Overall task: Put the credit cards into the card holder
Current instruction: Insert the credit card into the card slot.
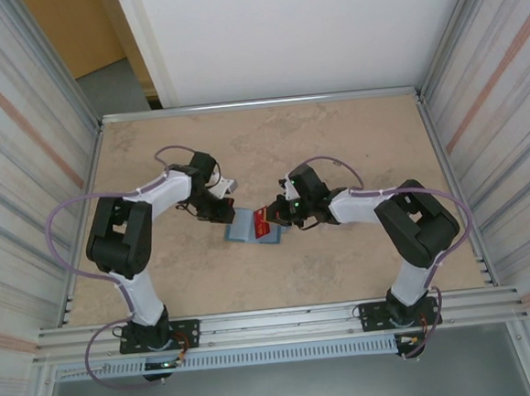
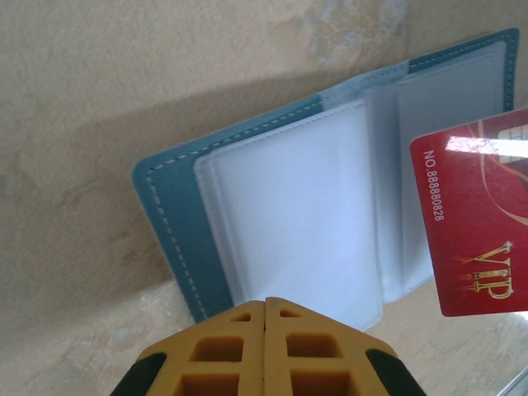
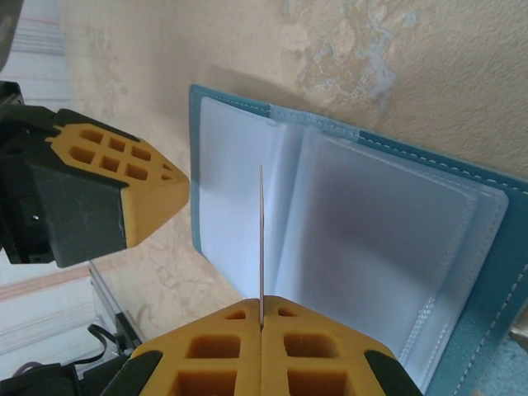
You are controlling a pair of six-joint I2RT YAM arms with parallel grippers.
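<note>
The card holder [image 1: 243,228] lies open on the table, teal outside with pale clear sleeves [image 2: 289,206] inside. My right gripper [image 3: 261,302] is shut on a red credit card [image 2: 474,227] with white numbers and gold "VIP" lettering. The card stands on edge over the middle of the open holder [image 3: 371,247], seen as a thin line [image 3: 261,239] in the right wrist view. My left gripper [image 2: 265,302] is shut, its tips at the holder's left edge. Whether they hold it or press on it I cannot tell. From above, the left gripper [image 1: 226,211] and the right gripper [image 1: 274,215] face each other across the holder.
The tan mottled table [image 1: 334,137] is walled by corrugated panels on both sides and a white panel at the back. An aluminium rail [image 1: 275,321] runs along the near edge by the arm bases.
</note>
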